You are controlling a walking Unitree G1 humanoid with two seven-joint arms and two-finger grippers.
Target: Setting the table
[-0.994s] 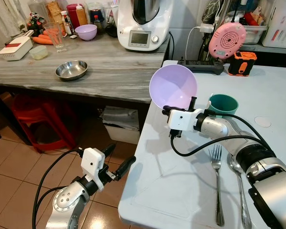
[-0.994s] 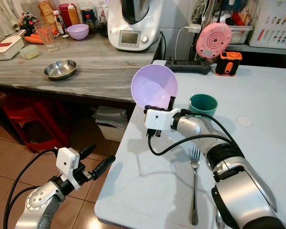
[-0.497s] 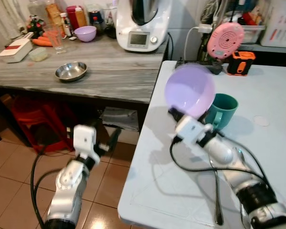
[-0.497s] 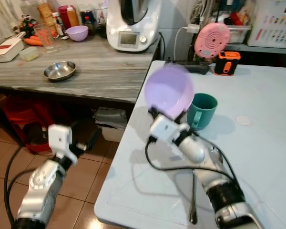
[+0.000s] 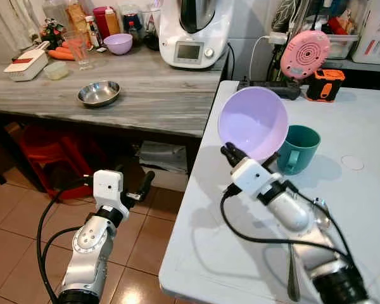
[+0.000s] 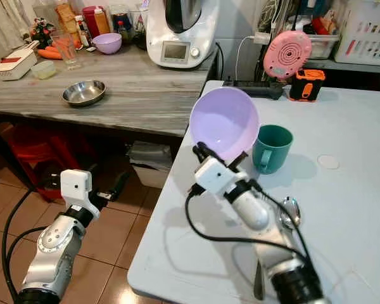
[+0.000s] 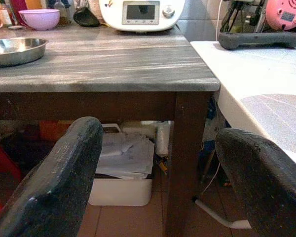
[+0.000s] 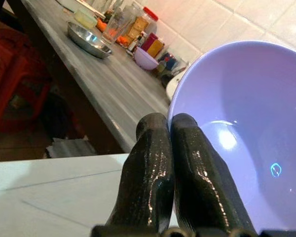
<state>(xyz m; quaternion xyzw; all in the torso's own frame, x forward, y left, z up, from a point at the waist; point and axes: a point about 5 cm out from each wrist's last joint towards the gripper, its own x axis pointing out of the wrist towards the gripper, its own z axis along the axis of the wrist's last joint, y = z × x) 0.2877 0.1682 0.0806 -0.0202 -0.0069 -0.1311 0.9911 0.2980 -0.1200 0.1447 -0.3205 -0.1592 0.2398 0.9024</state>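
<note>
1. Grey wood-grain counter (image 5: 145,88): carries a steel dish (image 5: 98,93), a small lilac bowl (image 5: 119,43) and a white kitchen appliance (image 5: 193,35) with a front display.
2. Rear corner of the counter: carrots (image 5: 62,53), a drinking glass (image 5: 80,50), a white grater (image 5: 26,63).
3. Beneath the counter: a red stool (image 5: 47,149) and a white bin (image 7: 121,185).
4. On the white surface, at its back edge: black power strip (image 5: 269,87), pink round device (image 5: 305,54), orange-black unit (image 5: 323,84).
</note>
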